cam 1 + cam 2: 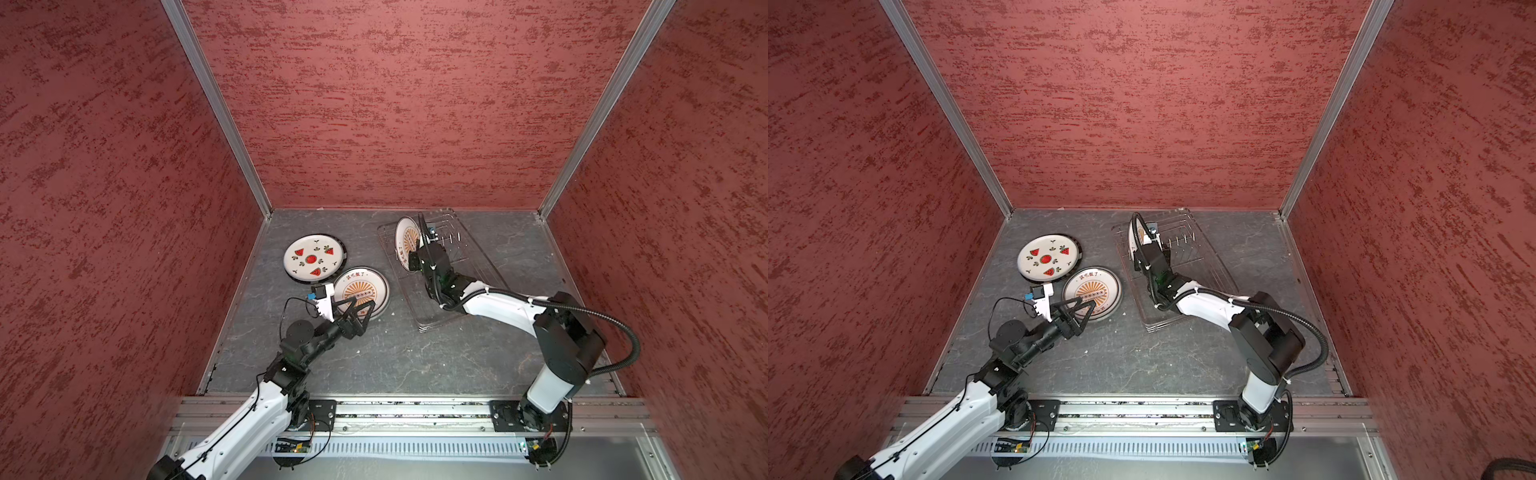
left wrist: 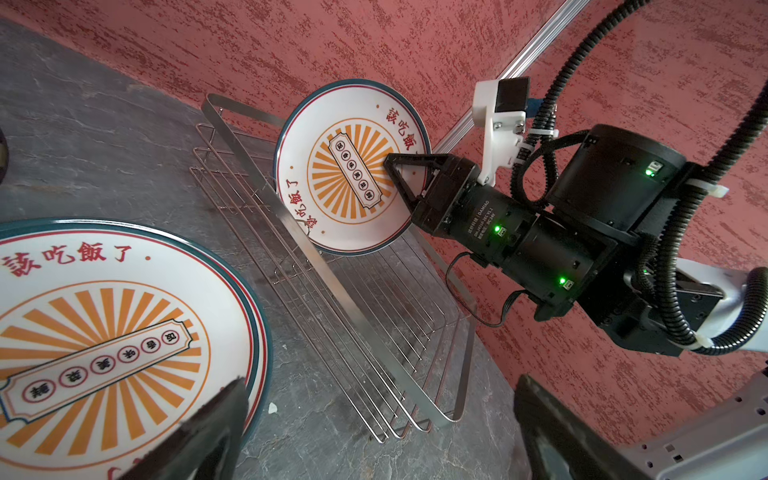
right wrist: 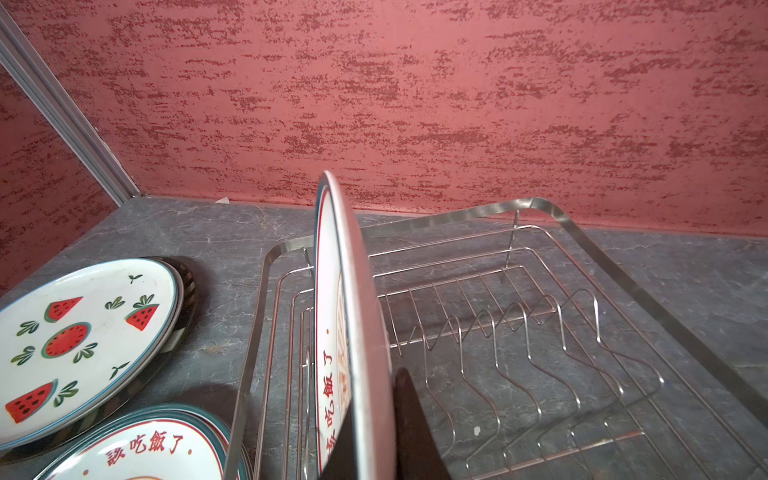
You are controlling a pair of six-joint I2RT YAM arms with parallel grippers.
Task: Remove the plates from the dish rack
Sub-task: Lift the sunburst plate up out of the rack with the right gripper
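Plate [image 2: 349,174] in dish rack [image 3: 436,217] hides one finger of right end effector [image 2: 395,166] gripping it; left end effector [image 1: 358,309] gapes.

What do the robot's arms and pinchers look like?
The left arm and right arm have white shells with black joints. The left gripper and right gripper have black triangular fingers and white camera brackets. A ribbed black hose follows the right arm; green lights glow there.

Grey marbled tabletop [image 1: 374,365], red textured walls [image 1: 395,104], aluminium corner posts [image 1: 220,112]
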